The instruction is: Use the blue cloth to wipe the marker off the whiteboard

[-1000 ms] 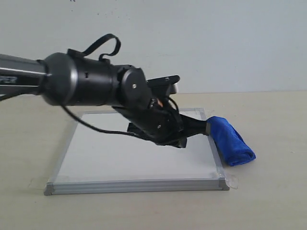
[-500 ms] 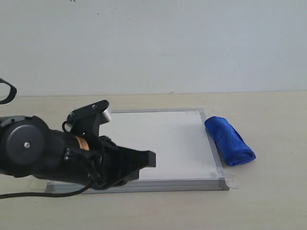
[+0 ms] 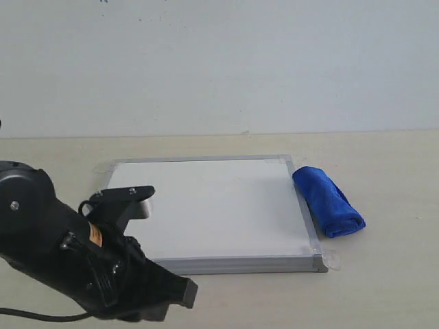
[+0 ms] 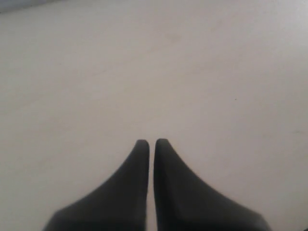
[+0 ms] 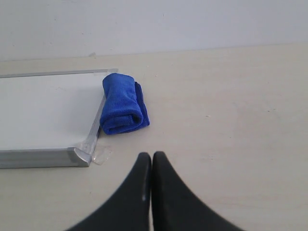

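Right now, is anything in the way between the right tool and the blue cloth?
No, nothing visible is. Only bare table lies between the right tool and the blue cloth, which rests beside the whiteboard. The tool is shut.

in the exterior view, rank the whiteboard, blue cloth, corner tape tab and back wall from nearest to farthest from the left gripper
From the left gripper, low at the front left:
1. whiteboard: its front frame lies just beyond the fingertips.
2. tape tab: at the board's front right corner.
3. blue cloth: along the board's right edge, just behind the tab.
4. back wall: behind everything.
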Motion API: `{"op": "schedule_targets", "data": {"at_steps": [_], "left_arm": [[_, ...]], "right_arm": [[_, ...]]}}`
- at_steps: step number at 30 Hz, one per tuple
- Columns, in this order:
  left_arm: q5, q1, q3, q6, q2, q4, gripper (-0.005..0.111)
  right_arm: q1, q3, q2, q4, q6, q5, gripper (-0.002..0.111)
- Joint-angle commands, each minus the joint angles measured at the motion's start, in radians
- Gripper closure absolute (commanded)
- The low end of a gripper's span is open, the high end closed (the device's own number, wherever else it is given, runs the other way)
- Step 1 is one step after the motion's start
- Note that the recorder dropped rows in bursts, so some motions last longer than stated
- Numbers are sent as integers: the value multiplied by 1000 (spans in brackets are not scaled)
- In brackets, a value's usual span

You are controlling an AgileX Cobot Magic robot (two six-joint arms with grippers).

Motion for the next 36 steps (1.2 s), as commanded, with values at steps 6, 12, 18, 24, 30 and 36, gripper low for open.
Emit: {"op": "schedule_targets", "data": {"at_steps": [6,12,18,24,30,36], "left_arm": [[16,89,-28,55,-218,287,103],[41,157,-26,55,-425,395,103],[78,259,-25,55,-631,388,103],[89,386,42,14,-954,223,103],[74,478,157,77,-1288,214,103],[81,562,165,98,-1411,207,103]], "right_arm": [[-2,-1,-4,1,0,-7,108],[-2,-1,-4,1,0,-7,108],[-2,-1,-4,1,0,-7,108],[-2,-1,-4,1,0,-7,108],[-2,-1,-4,1,0,-7,108],[-2,-1,-4,1,0,-7,108]]}}
